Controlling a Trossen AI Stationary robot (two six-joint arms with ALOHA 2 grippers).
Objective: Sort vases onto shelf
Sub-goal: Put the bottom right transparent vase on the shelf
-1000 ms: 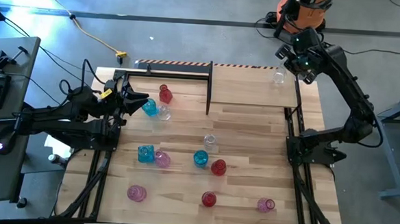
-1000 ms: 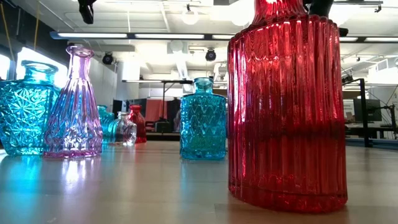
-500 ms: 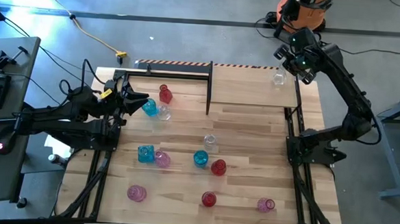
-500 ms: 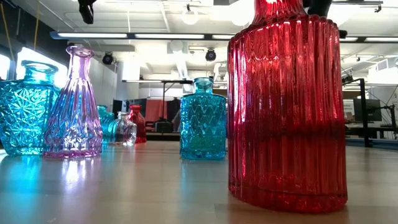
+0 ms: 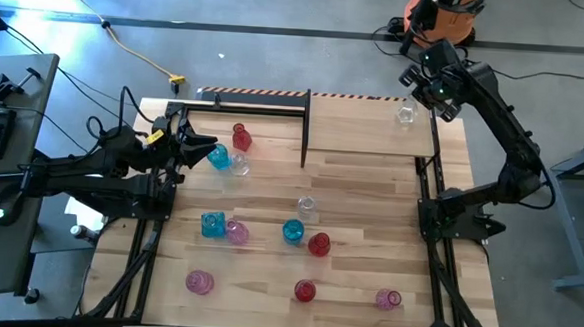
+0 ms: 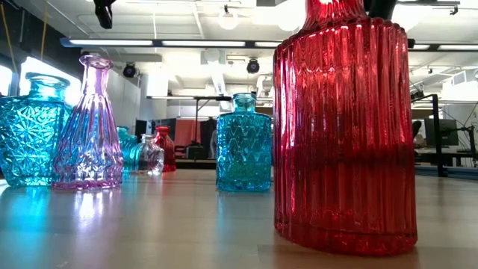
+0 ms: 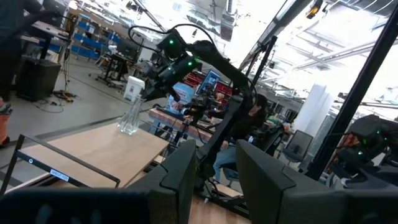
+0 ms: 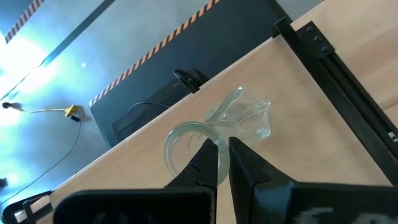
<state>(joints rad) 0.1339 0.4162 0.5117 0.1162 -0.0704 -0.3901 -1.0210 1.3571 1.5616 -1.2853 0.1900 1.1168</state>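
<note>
Right wrist view: my right claw [image 8: 222, 163] is narrowed almost closed, its fingertips at the rim of the clear vase [image 8: 214, 137], which stands on the pale shelf [image 8: 298, 99] near its far right corner; high view puts that claw [image 5: 431, 86] above the vase [image 5: 406, 113]; my left claw [image 5: 195, 146] waits at the worktop's [image 5: 369, 218] left edge, fingers apart, touching nothing, high above the table.
</note>
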